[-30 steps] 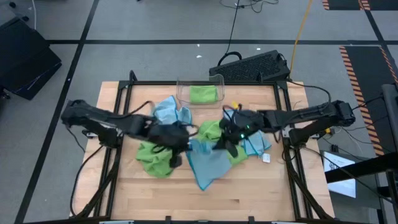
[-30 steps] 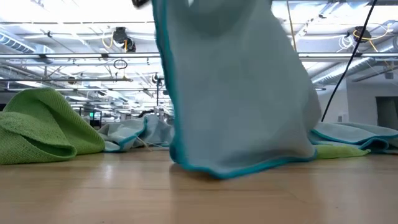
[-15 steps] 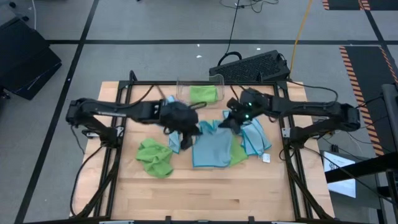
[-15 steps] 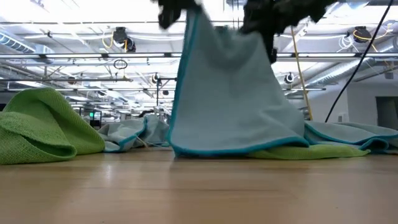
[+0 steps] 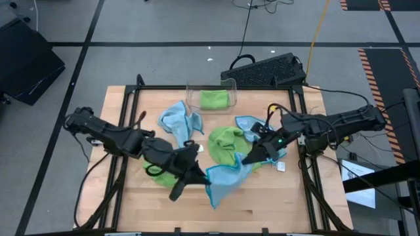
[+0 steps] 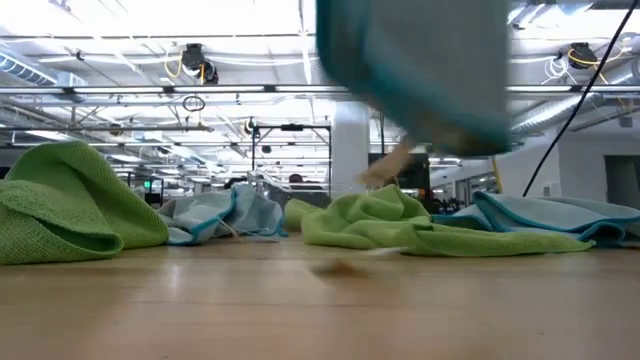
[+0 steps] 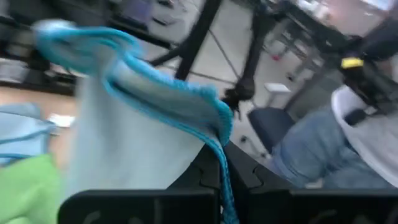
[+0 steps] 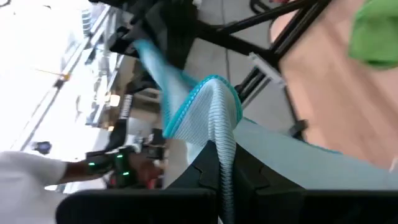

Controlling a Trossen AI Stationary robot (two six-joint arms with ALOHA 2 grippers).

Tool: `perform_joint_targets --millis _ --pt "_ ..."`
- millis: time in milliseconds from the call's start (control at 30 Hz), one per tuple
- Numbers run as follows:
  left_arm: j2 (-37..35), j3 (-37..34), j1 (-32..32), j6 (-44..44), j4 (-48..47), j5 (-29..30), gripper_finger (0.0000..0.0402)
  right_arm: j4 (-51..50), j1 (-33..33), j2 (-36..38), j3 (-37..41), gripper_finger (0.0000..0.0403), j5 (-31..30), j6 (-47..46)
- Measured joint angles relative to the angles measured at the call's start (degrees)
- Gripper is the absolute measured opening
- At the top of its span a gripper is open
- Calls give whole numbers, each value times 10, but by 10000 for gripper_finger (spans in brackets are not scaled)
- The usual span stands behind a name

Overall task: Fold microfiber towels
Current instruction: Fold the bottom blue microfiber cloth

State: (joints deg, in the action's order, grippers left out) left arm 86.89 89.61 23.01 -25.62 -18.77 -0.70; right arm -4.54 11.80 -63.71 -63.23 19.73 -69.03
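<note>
A light blue towel is held aloft mid-table, pinched by the left gripper and right gripper; only the low view shows clearance, probably complete, above the wooden table.

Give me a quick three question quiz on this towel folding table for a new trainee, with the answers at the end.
1. True or false: the blue towel hangs between the left claw and the right claw, clear of the table.
2. What lies inside the clear bin? A) a blue towel B) a green towel C) nothing
3. Fill in: each claw is ____ on an edge of the blue towel.

Key: 1 true; 2 B; 3 shut
</note>
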Motion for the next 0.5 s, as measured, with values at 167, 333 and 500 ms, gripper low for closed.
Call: perform_joint_targets --millis 167,333,500 --pt "1 -2 -34 27 -100 77 0 -64 -38 -19 1 3 -4 35" --pt "2 -89 -97 31 -148 118 0 -231 -107 -56 3 4 -93 208" --pt "1 -184 -154 36 -91 86 0 -255 -179 -117 7 5 -143 360"
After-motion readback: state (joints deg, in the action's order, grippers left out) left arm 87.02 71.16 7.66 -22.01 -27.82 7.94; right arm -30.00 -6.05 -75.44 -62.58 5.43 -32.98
